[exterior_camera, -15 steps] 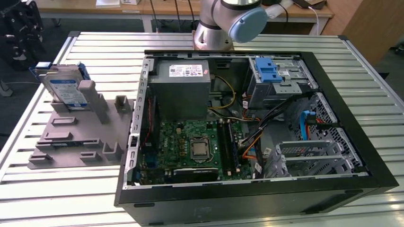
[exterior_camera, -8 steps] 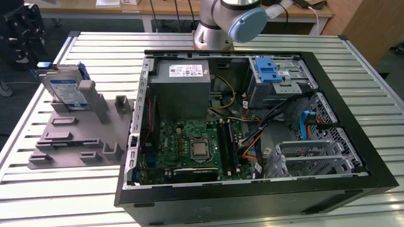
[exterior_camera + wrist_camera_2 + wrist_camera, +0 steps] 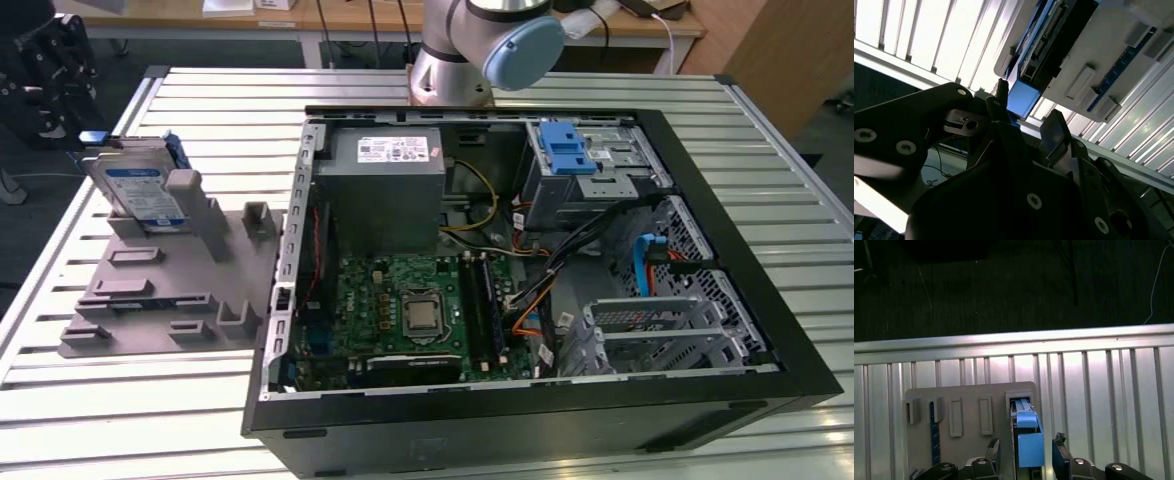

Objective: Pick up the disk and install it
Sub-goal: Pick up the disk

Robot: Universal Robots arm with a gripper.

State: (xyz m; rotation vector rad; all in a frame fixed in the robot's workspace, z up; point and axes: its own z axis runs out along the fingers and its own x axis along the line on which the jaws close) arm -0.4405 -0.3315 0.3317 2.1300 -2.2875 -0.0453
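The disk (image 3: 140,190) stands on edge in a grey holder (image 3: 160,290) on the slatted table, at the exterior view's left; it is silver with a blue-and-white label and blue rails. My gripper (image 3: 83,125) is at the disk's far upper end. In both wrist views the disk's blue rail end (image 3: 1029,442) (image 3: 1021,97) lies between my two black fingers. My gripper (image 3: 1026,452) (image 3: 1026,117) is open, with one finger on each side of the disk and a small gap at each.
The open computer case (image 3: 747,300) lies at the exterior view's right of the holder, with a grey power supply (image 3: 387,180), a motherboard (image 3: 414,310) and a metal drive cage with a blue latch (image 3: 581,160). The arm's base (image 3: 454,60) stands behind the case. The table edge (image 3: 1014,340) runs beyond the holder.
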